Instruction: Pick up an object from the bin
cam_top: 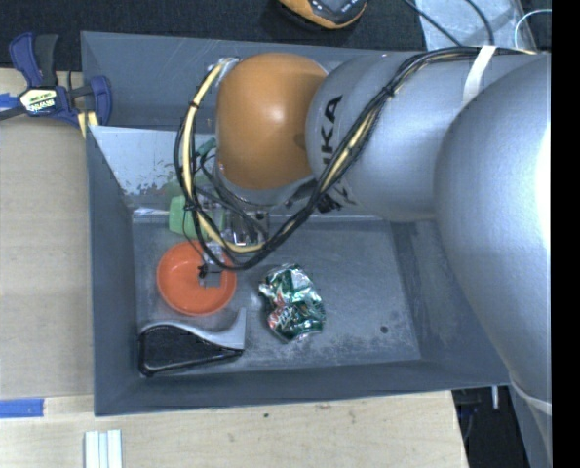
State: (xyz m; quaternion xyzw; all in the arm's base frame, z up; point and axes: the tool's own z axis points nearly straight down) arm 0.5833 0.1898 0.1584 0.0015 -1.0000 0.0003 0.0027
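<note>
The grey bin (406, 291) has a scuffed, speckled floor. At its back left the gripper (233, 230) hangs under the arm's orange cover (265, 115); how wide it stands I cannot tell. A half-hidden green block (180, 214) sits just beside it, with an orange dish (194, 279) and a crumpled wrapper (291, 303) in front.

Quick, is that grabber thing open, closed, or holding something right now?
Gripper: cannot be told; the cables hide it. It hangs near the small green block and the round orange plastic dish.
</note>
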